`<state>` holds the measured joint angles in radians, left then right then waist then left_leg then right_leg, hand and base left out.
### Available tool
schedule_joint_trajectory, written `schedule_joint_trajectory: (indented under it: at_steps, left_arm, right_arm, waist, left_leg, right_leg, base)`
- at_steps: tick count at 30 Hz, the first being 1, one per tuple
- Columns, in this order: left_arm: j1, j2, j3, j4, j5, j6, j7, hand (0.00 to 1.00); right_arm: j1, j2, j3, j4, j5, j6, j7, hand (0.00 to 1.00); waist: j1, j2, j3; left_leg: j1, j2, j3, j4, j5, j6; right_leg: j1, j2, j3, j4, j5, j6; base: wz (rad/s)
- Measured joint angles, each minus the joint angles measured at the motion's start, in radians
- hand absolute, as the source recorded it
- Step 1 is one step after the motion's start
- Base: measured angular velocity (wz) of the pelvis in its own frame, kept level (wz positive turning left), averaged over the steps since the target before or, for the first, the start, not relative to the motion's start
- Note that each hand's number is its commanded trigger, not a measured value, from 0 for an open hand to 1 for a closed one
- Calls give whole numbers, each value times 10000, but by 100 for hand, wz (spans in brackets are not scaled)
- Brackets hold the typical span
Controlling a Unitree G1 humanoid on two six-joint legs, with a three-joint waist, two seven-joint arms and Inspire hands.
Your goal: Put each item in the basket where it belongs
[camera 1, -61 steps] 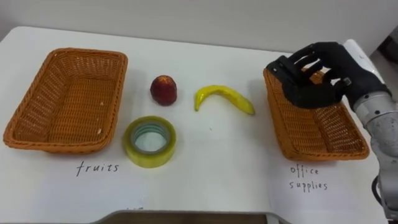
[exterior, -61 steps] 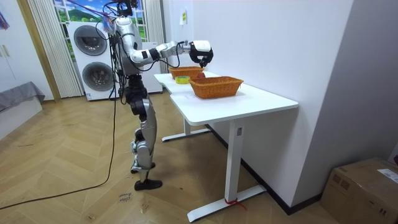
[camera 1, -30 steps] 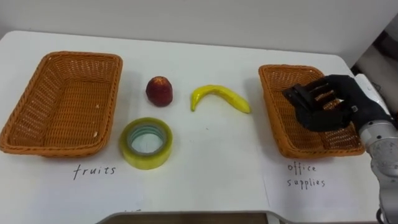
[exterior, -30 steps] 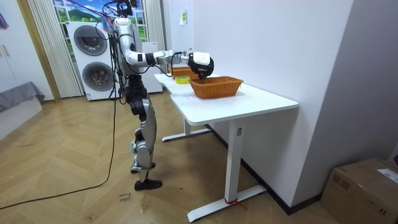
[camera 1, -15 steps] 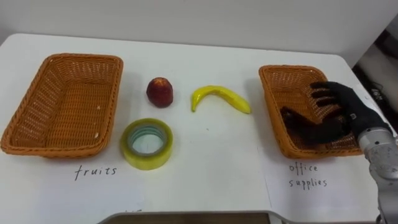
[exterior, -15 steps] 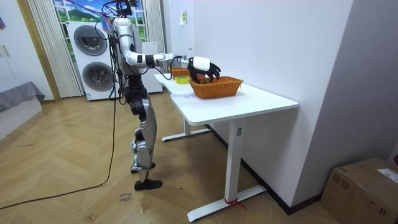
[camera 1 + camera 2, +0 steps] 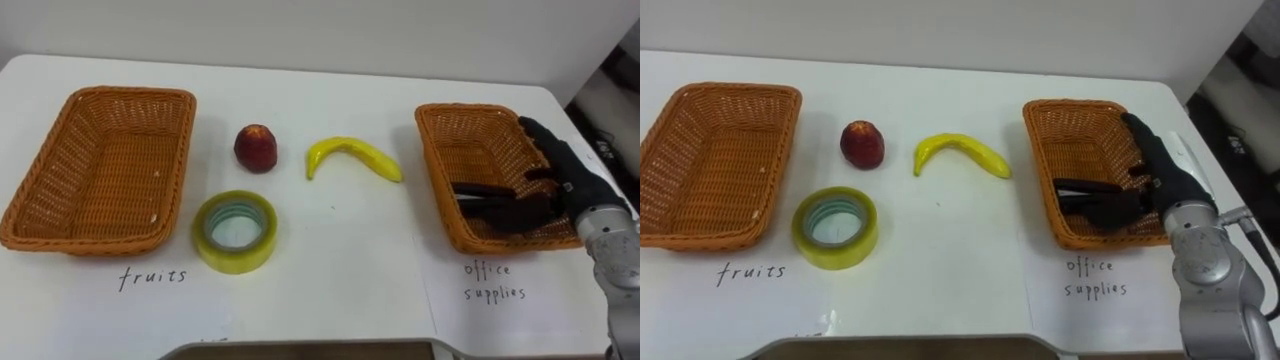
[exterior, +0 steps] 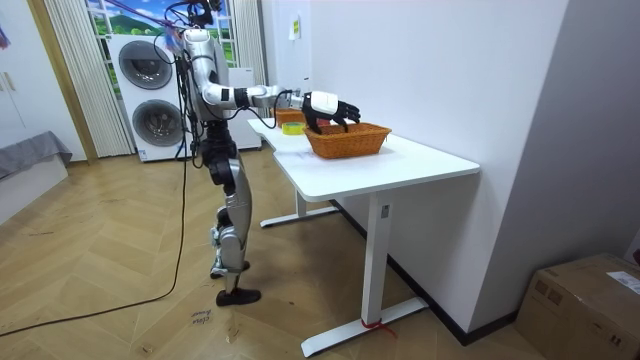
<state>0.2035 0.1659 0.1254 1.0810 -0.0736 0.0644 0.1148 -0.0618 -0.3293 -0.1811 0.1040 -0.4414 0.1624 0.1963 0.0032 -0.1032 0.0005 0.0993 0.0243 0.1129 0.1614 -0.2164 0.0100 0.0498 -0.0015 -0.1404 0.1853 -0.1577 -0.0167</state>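
My right hand (image 7: 545, 195) lies low inside the wicker basket (image 7: 465, 109) labelled office supplies at the table's right, fingers (image 7: 483, 190) straight and spread, pointing to the back. What lies under it is hidden. A red peach (image 7: 256, 147) and a yellow banana (image 7: 352, 153) rest on the white table between the baskets. A yellow tape roll (image 7: 236, 229) lies in front of the peach. The fruits basket (image 7: 130, 92) stands at the left with nothing in it. In the room view I stand at the table's long front side with the right hand (image 8: 325, 104) over the near basket (image 8: 350, 140).
Handwritten labels on the table (image 7: 330, 270) mark each basket. The table's front edge runs close below the tape roll and labels. A wall stands behind the table, and washing machines (image 8: 150, 85) are behind me in the room view.
My right hand sank into the office supplies basket and its curled fingers stretched out straight. The fruit and the tape roll have not moved.
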Motion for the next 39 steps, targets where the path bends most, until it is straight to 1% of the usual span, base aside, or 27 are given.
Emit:
schedule_joint_trajectory:
  at_steps: [8,10,12,15,18,19,21,22,25,29,33,35,39]
  left_arm:
    - [10,-1,3,7,-19,-3,2,0]
    - [51,-7,17,7,-18,-6,32,0]
    - [32,-21,61,0,-14,-6,70,0]
    - [65,-26,142,-137,-10,-6,107,0]
    - [74,3,116,-208,-9,-67,114,0]
    - [84,32,108,-209,-11,-101,119,0]
    - [113,34,108,-230,-11,-227,130,0]
    - [134,64,108,-232,-6,-276,132,0]
    - [235,95,107,-234,22,-275,134,0]
    - [260,82,112,-229,113,-275,248,0]
    - [230,22,212,-217,255,-276,239,0]
    - [197,15,266,-179,256,-275,209,0]
    - [58,-19,259,-93,261,-273,175,0]
  right_arm:
    - [0,0,0,-48,24,0,-82,0]
    - [0,0,-3,-422,65,0,-110,0]
    - [-1,0,-7,-760,268,-6,-248,0]
    - [-11,-1,-7,-1030,655,-111,-510,0]
    - [-266,-1,2,-1353,923,-143,-562,0]
    - [-403,-1,1,-1373,996,-211,-646,0]
    - [-474,-3,0,-1603,1191,-213,-742,0]
    - [-480,-5,0,-1889,1272,-213,-743,0]
    - [-528,-19,0,-2404,1505,-229,-797,0]
    - [-607,-19,1,-3013,1502,-240,-863,0]
    - [-714,-18,3,-3193,1478,-336,-859,0]
    - [-854,-18,9,-3207,1480,-337,-859,0]
    - [-938,-19,42,-3214,1552,-341,-843,0]
  waist:
    - [21,-6,3]
    - [19,-14,8]
    - [32,-36,-7]
    - [28,-130,-50]
    - [25,-199,-13]
    - [21,-247,8]
    - [29,-319,6]
    - [26,-339,17]
    - [12,-312,49]
    - [44,-307,50]
    - [75,-292,59]
    - [206,-272,57]
    - [340,-225,54]
  left_leg:
    - [-4,0,-20,-3,0,0]
    - [-17,0,-27,-8,0,0]
    - [-34,1,-24,-6,0,-1]
    - [-58,-2,-22,24,0,-1]
    - [-19,-4,-11,27,3,1]
    - [-7,-1,-12,31,4,0]
    - [-7,0,-14,31,4,0]
    - [-9,0,-15,30,4,0]
    - [-7,1,-18,-3,0,0]
    - [12,6,-29,-17,0,-3]
    - [18,3,-28,-4,1,-2]
    - [32,3,-25,-3,1,-2]
    - [54,6,-27,-13,2,-3]
  right_leg:
    - [-8,0,7,3,0,0]
    - [-29,-2,6,5,-1,0]
    - [-68,-1,-3,14,-1,1]
    - [-133,-6,-10,33,-1,0]
    - [-109,-10,-13,60,-1,0]
    - [-91,-9,-13,55,-1,0]
    - [-78,-9,-22,39,0,0]
    - [-68,-8,-17,29,0,0]
    - [-29,-1,-22,19,-1,0]
    - [3,13,-20,10,0,-1]
    - [16,4,-30,10,0,-1]
    - [17,7,-32,15,0,-1]
    - [31,8,-6,31,1,-1]
  base:
    - [0]
    - [0]
    - [0]
    - [0]
    - [0]
    - [0]
    - [0]
    - [0]
    - [0]
    - [0]
    - [0]
    - [0]
    - [0]
